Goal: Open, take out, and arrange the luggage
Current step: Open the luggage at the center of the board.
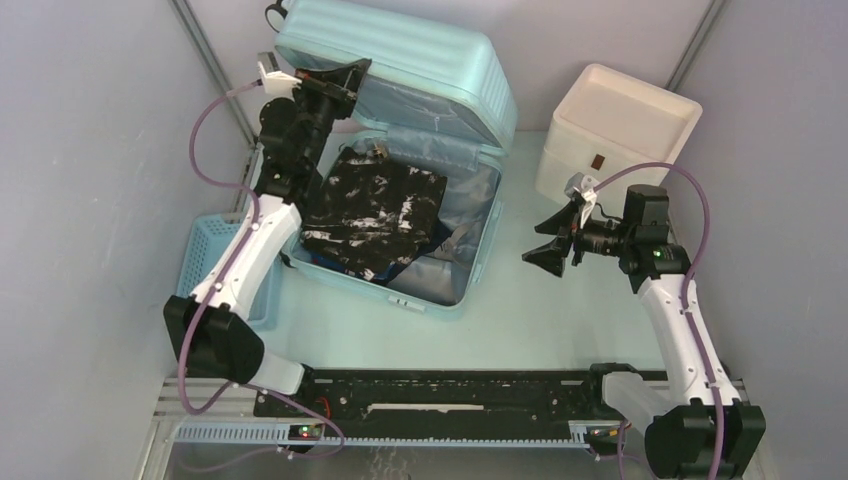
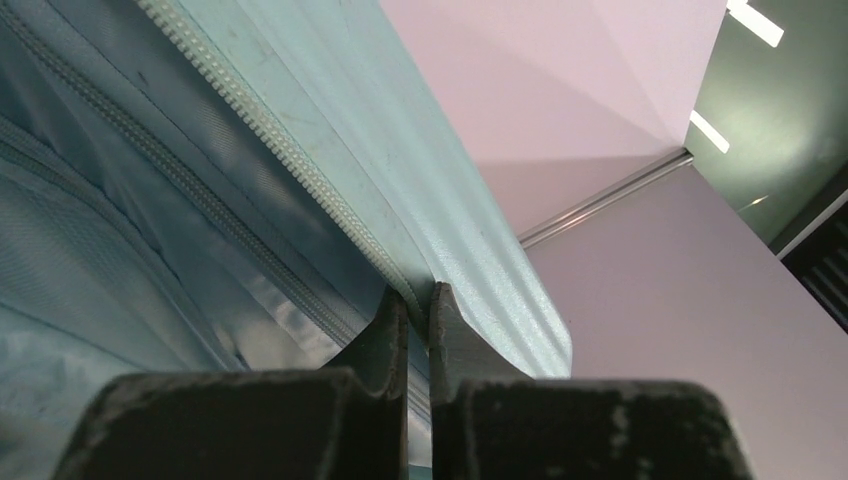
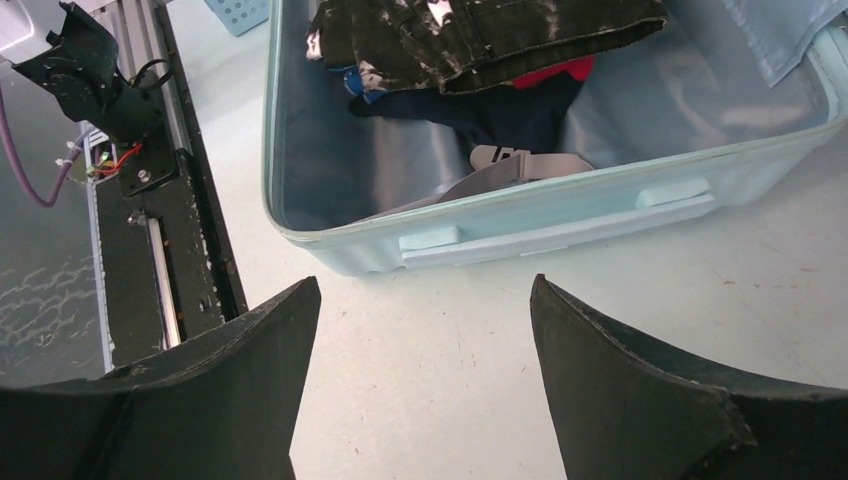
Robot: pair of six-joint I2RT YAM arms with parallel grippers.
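The left end effector [image 2: 420, 297] pinches the luggage [image 1: 420, 60] lid rim; the right end effector [image 1: 540, 242] — jaws wide apart, empty — lies right of the luggage, facing the black garment [image 1: 375, 215] inside.

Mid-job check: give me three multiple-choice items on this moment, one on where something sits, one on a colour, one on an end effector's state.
1. Where does the white box stand?
A) on the table, right of the luggage
B) inside the luggage
C) between the two arm bases

2. What colour is the top garment in the luggage?
A) plain red
B) black with white marks
C) yellow

3. What state is the left end effector in?
A) open above the table
B) shut on the luggage lid
C) out of view

Answers:
1 A: the overhead view shows it outside the shell, to its right and further back.
2 B: both the overhead and right wrist views show a dark cloth with white marks on top.
3 B: the left wrist view shows its fingers pinched on the lid's rim.
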